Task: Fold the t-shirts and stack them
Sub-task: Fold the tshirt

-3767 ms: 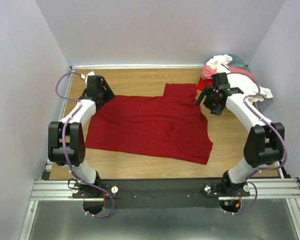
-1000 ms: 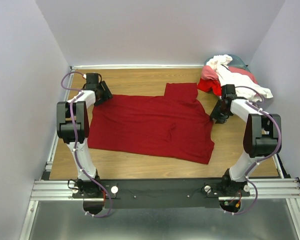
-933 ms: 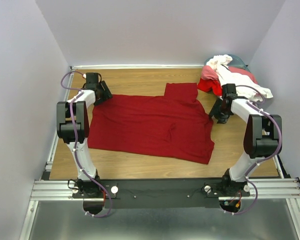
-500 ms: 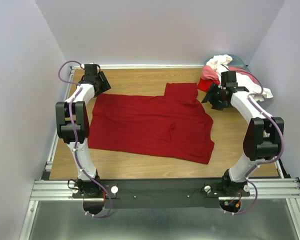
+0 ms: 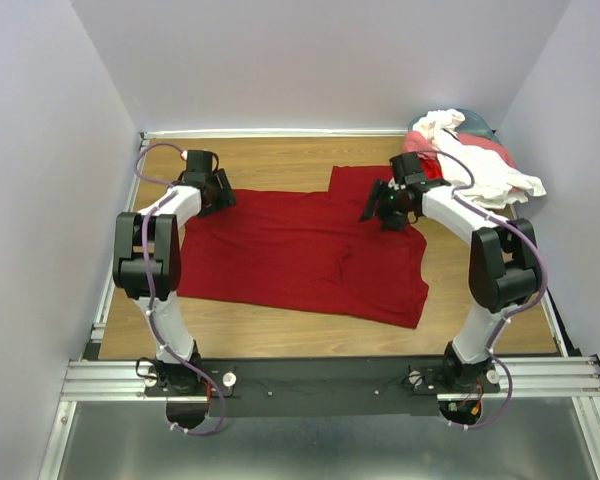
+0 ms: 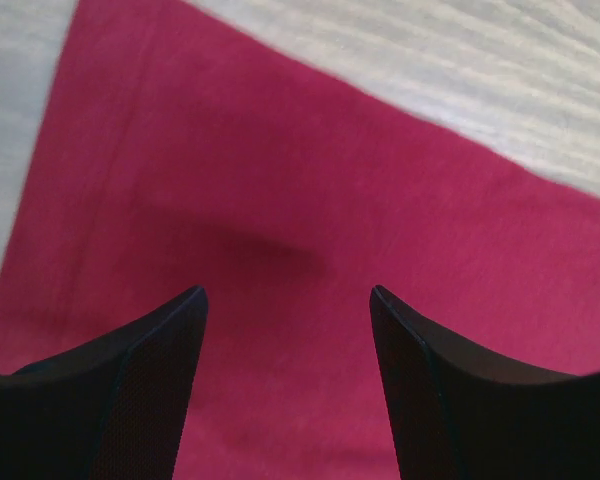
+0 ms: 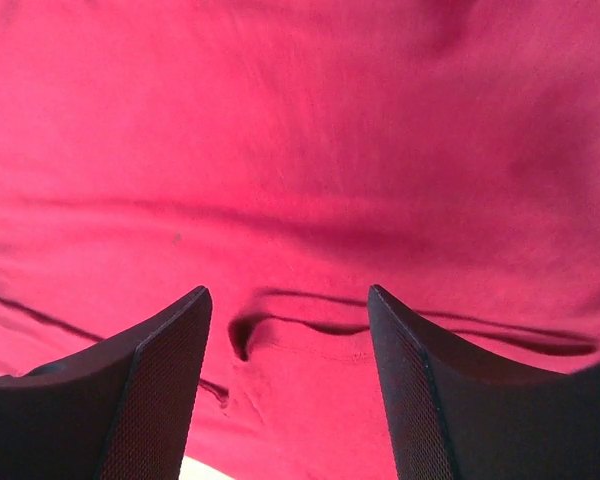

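Two arms lean in over a crimson tee (image 5: 310,250) spread flat across the middle of the wooden worktop (image 5: 270,155). L arm (image 5: 175,208) reaches to the tee's far-left corner. L jaws stand wide just above the cloth w/ nothing between them, and the wrist view shows the tee's edge and bare wood beyond. R arm (image 5: 450,205) bends in over the tee's far-right part, beside a square flap (image 5: 358,180) that juts toward the far edge. R jaws are likewise wide and empty, over rumpled cloth w/ dark creases. Whether either pair touches the fabric can't be told. At the far-right corner lies a heap of other shirts, just beside the flap: white tee (image 5: 490,172) on top, pink tee (image 5: 418,145) at its left, teal tee (image 5: 477,122) at the back.
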